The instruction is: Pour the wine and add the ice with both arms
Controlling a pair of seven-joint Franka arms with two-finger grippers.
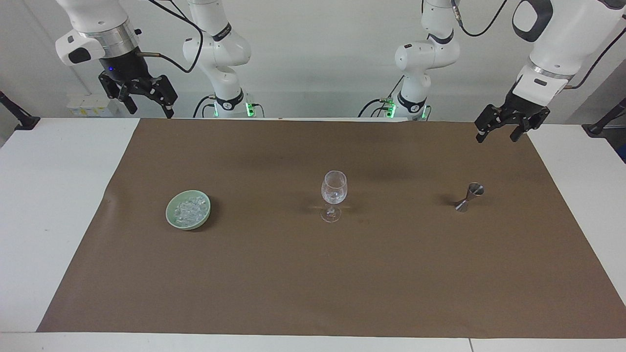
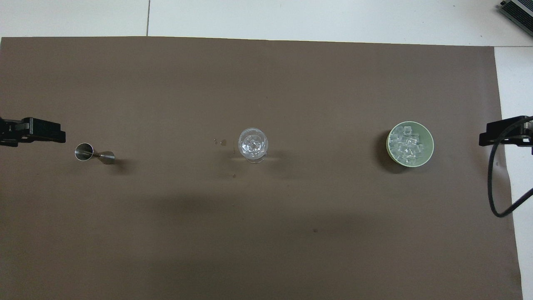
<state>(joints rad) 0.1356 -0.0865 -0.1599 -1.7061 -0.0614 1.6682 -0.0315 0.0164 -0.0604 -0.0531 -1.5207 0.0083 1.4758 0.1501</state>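
Note:
A clear wine glass [image 1: 334, 193] [image 2: 253, 144] stands upright mid-mat, with glinting clear chunks in its bowl. More ice [image 1: 190, 208] [image 2: 406, 143] fills a pale green bowl [image 1: 169, 215] [image 2: 431, 146] toward the right arm's end. A steel jigger [image 1: 468, 196] [image 2: 94, 153] stands toward the left arm's end. The wine is out of view. My right gripper [image 1: 150, 111] [image 2: 504, 133] hangs open and empty, high over the mat's end beyond the bowl. My left gripper [image 1: 496, 138] [image 2: 33, 130] hangs open and empty over the mat, above and apart from the jigger.
A brown mat [image 1: 313, 274] [image 2: 266, 233] covers most of the white table [image 1: 49, 195]. A few small droplets [image 2: 220, 142] lie on the mat beside the glass. A black cable [image 2: 495, 183] loops down from the right wrist.

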